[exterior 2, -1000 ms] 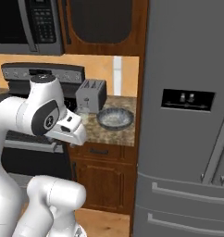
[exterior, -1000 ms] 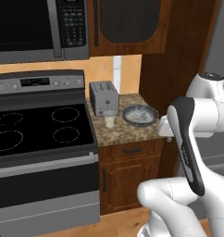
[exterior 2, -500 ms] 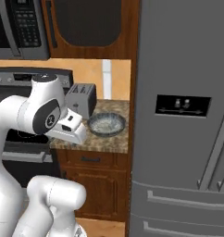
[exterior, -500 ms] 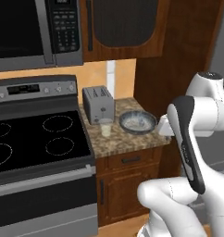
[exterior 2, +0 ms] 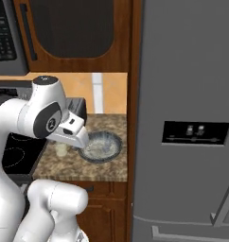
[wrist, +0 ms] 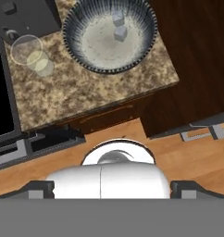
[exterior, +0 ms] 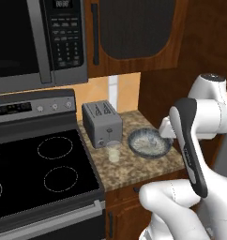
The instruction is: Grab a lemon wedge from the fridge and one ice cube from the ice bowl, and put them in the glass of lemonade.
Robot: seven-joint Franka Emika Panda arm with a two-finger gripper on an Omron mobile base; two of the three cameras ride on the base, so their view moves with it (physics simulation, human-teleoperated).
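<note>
The ice bowl (wrist: 87, 63), blue-grey with a speckled inside, sits on the granite counter (wrist: 86, 95) and holds two ice cubes (wrist: 120, 32). It also lies right of the toaster (exterior: 149, 142) and beside the fridge (exterior 2: 103, 146). The glass of lemonade (wrist: 33, 56) stands left of the bowl, in front of the toaster (exterior: 113, 151). The fridge (exterior 2: 187, 118) is grey steel with its doors shut, so the lemon wedge is hidden. My gripper (wrist: 112, 189) is open and empty, hanging in front of the counter's edge above the floor and looking down on the bowl.
A silver two-slot toaster (exterior: 102, 123) stands behind the glass. A black stove (exterior: 35, 173) lies left of the counter under a microwave (exterior: 35, 42). A dark wood panel (wrist: 192, 69) separates counter and fridge. Drawers (wrist: 104, 118) sit below the counter.
The right base view has slid rightward along the kitchen: stove and counter shifted left in the picture and the fridge looms larger. The arm keeps its pose and the gripper stays open.
</note>
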